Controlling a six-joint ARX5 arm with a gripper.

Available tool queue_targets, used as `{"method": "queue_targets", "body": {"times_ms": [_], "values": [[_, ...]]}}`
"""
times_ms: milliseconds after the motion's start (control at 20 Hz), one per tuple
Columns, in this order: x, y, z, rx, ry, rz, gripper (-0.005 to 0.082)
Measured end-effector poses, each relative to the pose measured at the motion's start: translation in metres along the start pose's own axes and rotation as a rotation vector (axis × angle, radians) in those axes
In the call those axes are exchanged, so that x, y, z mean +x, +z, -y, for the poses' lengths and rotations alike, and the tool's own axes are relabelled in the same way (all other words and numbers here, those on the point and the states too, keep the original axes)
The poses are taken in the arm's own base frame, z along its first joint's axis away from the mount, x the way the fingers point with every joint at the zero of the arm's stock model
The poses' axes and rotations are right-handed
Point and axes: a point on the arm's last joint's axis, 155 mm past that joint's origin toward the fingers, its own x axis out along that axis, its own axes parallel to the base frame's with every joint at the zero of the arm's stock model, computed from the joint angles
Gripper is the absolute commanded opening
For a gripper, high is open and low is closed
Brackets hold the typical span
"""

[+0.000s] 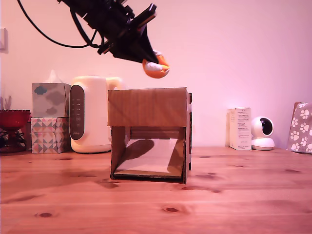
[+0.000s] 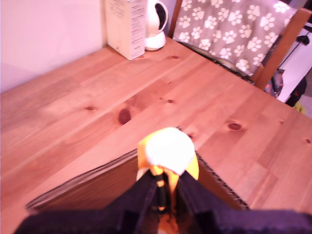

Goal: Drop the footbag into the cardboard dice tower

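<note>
The footbag [image 1: 156, 68], orange with a white panel, hangs in the air above the top of the cardboard dice tower [image 1: 148, 131]. My gripper [image 1: 152, 61] is shut on it, its black fingers pinching the ball from behind. In the wrist view the footbag [image 2: 168, 151] shows white and yellow panels between the black fingers [image 2: 146, 195], with the open top edge of the cardboard dice tower [image 2: 97, 180] right beneath. The tower stands mid-table, its lower front opening showing a sloped ramp.
A cream appliance [image 1: 90, 114] and stacked tissue boxes [image 1: 49, 117] stand behind the tower at the exterior view's left, beside a red bowl [image 1: 12, 119]. A white carton [image 1: 240, 128], small white camera [image 1: 263, 133] and paw-print cushion [image 1: 301, 127] sit at the right.
</note>
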Motion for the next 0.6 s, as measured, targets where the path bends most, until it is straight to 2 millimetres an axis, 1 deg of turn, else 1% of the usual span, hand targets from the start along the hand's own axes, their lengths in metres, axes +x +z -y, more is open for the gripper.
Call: {"method": "queue_targets", "body": {"times_ms": [50,100,150,300,450,500,550,600], "values": [[-0.001,0.001,-0.002,0.006,0.003,0.004,0.0346],[-0.001,0.001,-0.002,0.007,0.004,0.005,0.0584],[-0.001,0.001,-0.002,0.008,0.004,0.006,0.0777],[-0.001,0.001,-0.004,0.009,0.012,0.005,0.0758],[-0.003,-0.004,-0.003,0.001,0.012,-0.021,0.0753],[-0.006,-0.008,-0.002,-0.005,0.012,-0.038,0.0703],[-0.011,-0.010,0.000,-0.010,0.012,-0.055,0.0569],[-0.017,-0.012,0.002,-0.015,0.011,-0.068,0.0343]]}}
